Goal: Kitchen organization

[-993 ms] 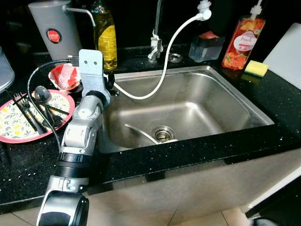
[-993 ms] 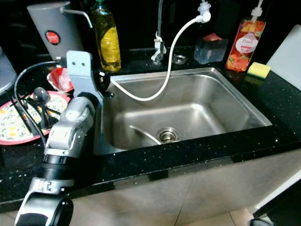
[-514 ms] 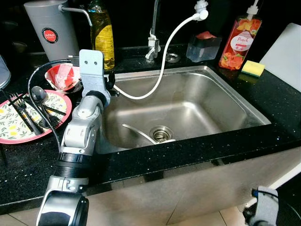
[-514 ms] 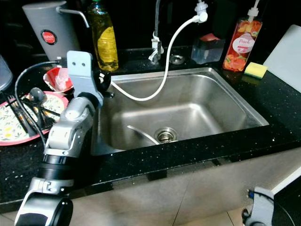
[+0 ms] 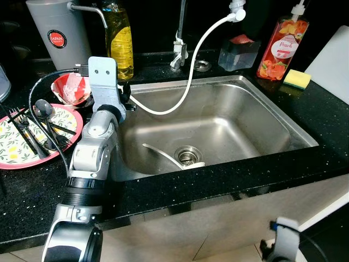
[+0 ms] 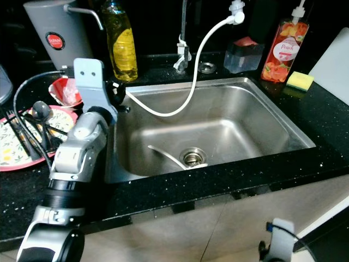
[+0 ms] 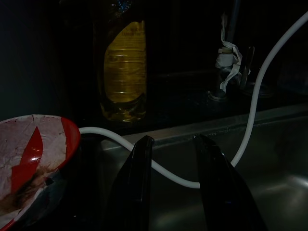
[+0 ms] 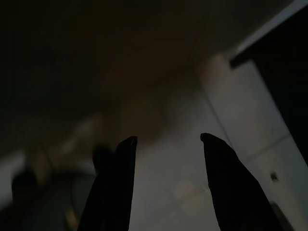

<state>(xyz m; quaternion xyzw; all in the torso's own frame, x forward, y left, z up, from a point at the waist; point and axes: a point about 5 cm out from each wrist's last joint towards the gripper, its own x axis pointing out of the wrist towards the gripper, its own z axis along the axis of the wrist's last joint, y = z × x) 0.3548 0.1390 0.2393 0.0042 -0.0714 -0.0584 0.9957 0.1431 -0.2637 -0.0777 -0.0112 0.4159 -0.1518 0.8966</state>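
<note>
My left arm [image 5: 98, 142] reaches over the counter to the left rim of the steel sink [image 5: 272, 109]. Its grey wrist plate [image 5: 103, 76] partly hides the fingers in the eye views. In the left wrist view the left gripper [image 7: 173, 139] is open, with nothing held, just above the white hose [image 7: 168, 173] at the sink's edge. The red bowl [image 5: 71, 89] lies beside it. A flowered plate [image 5: 13, 150] with forks and a spoon [image 5: 43, 109] sits further left. The right gripper [image 8: 168, 139] is open, low by the cabinet front; its wrist [image 5: 281, 243] shows at the bottom right.
A yellow oil bottle [image 5: 120, 41] and a grey jug [image 5: 54, 33] stand behind the bowl. A tap [image 5: 179, 46], a soap holder [image 5: 239, 50], a peach soap bottle [image 5: 278, 46] and a yellow sponge [image 5: 297, 79] line the back. A curved white utensil [image 5: 163, 156] lies by the drain [image 5: 187, 155].
The right arm's wrist has come up into view at the bottom right and drifted left. The left arm holds its place by the sink; the camera shifted slightly.
</note>
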